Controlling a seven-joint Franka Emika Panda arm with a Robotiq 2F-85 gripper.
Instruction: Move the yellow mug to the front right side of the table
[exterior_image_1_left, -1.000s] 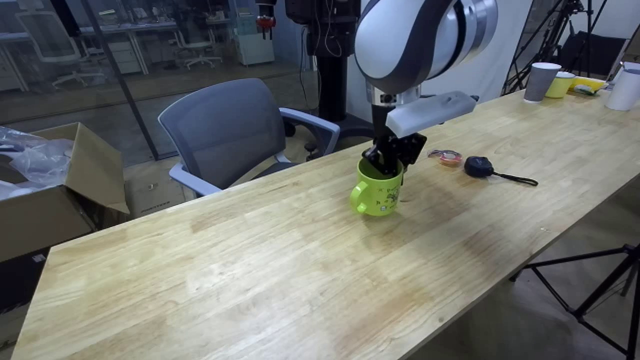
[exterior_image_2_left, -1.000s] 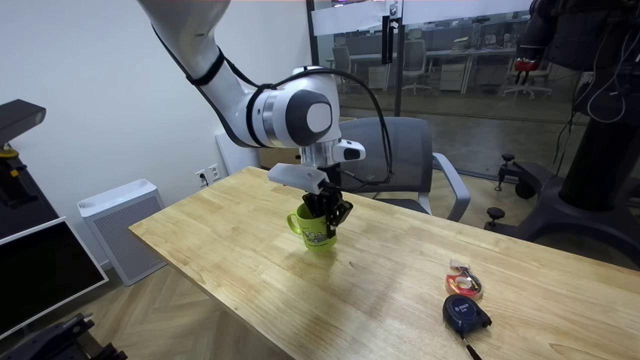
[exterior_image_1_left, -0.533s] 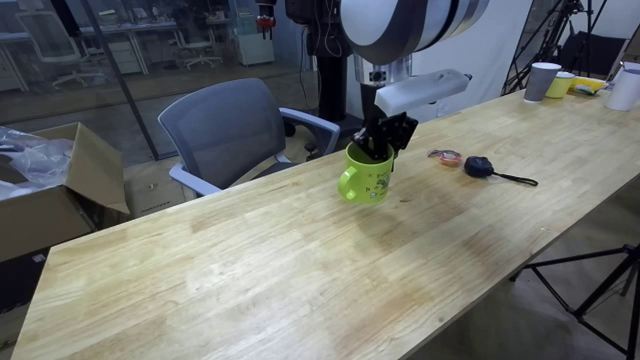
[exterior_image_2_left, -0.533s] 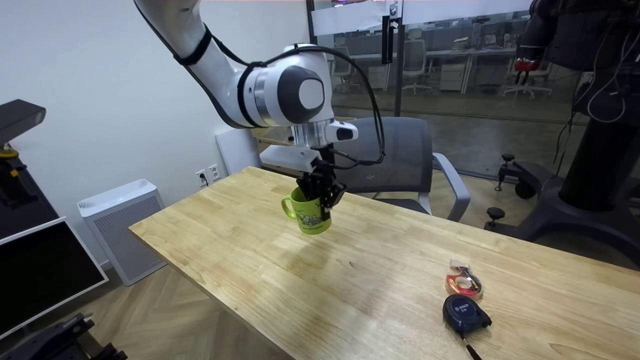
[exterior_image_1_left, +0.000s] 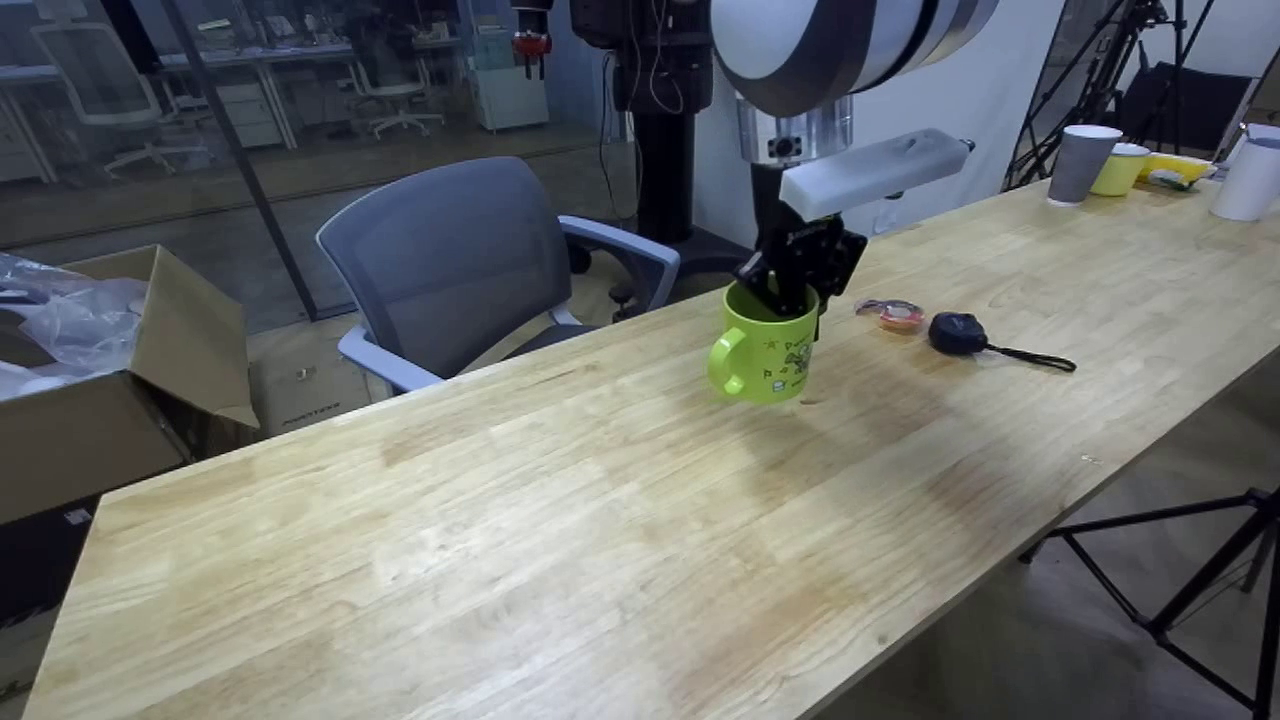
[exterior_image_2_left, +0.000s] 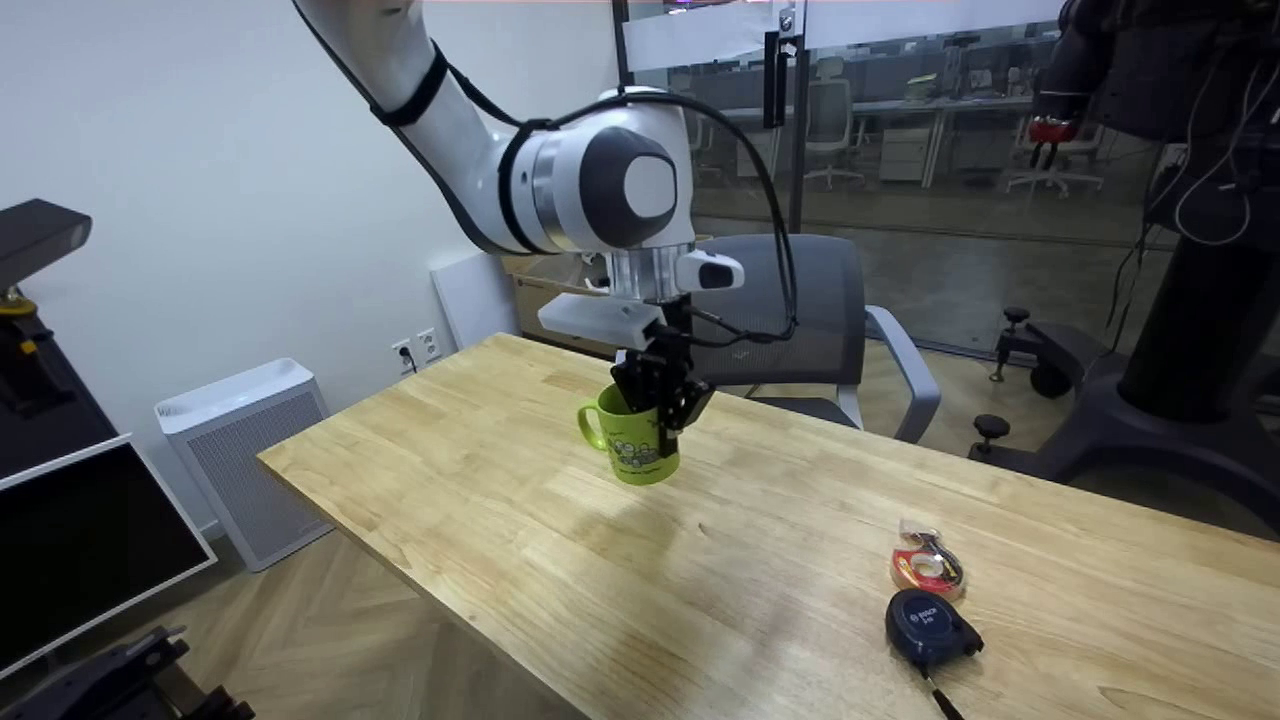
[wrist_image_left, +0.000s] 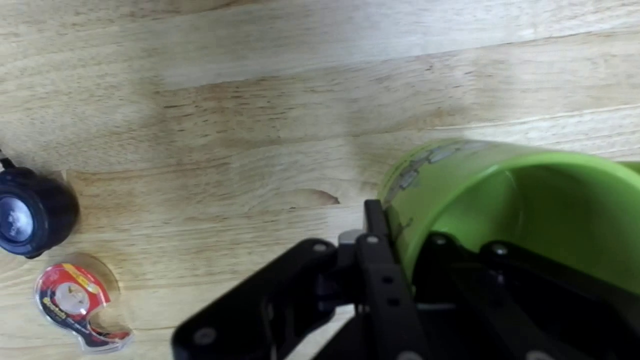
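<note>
Pale wooden table (exterior_image_1_left: 480, 540); lime-green mug (exterior_image_1_left: 768, 352), glossy, dark-printed, side-handled.

In an exterior view: gray office chair (exterior_image_2_left: 832, 295) just behind the fingers (exterior_image_2_left: 668, 438), glass wall (exterior_image_2_left: 900, 235) farther back, desks (exterior_image_2_left: 965, 104) beyond it. White wall (exterior_image_2_left: 250, 180) left of the fingers; white appliance (exterior_image_2_left: 258, 475) lower left, near it; herringbone floor (exterior_image_2_left: 385, 625) below.
</note>
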